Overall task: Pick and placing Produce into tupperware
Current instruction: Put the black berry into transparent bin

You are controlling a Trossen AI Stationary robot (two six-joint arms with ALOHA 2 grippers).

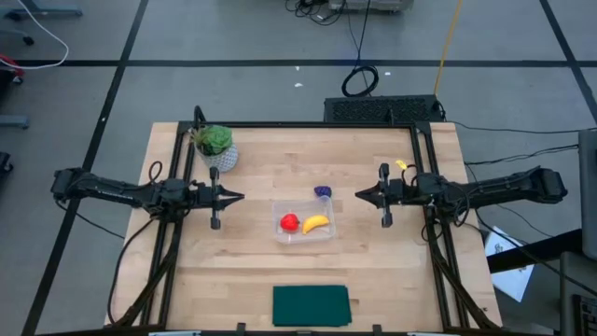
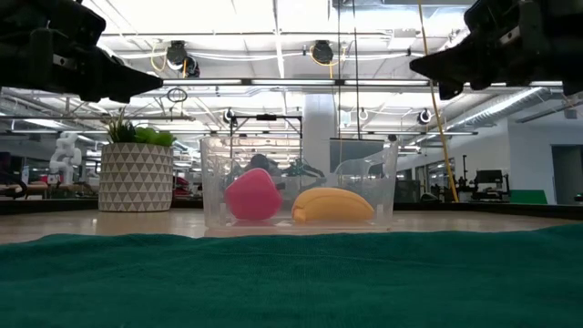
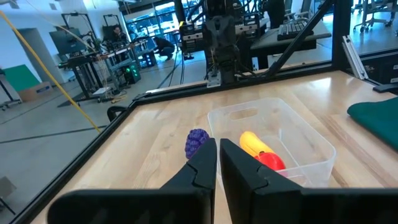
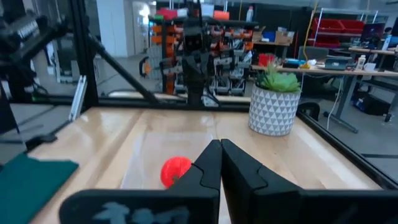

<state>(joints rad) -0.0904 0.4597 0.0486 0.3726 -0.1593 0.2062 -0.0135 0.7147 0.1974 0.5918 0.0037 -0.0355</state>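
- left gripper point(image 1: 240, 197) hangs over the table at about 9 o'clock, tips aimed at the middle, jaws pretty much pinched together with nothing between them. Looks parked rather than reaching.
- plant pot point(image 1: 217, 147) sits up around 10 o'clock, out of the way.
- tupperware point(image 1: 305, 224) is dead center. The red fruit point(image 1: 289, 222) and banana point(image 1: 316, 222) lie inside, side by side, so I'd call those two done.
- purple piece point(image 1: 323, 191) is outside, just off the tub's 12 o'clock edge, probably the one left.
- green mat point(image 1: 311, 305) lies at 6 o'clock.
- right gripper point(image 1: 360, 195) hangs at 3 o'clock, fully closed, empty.
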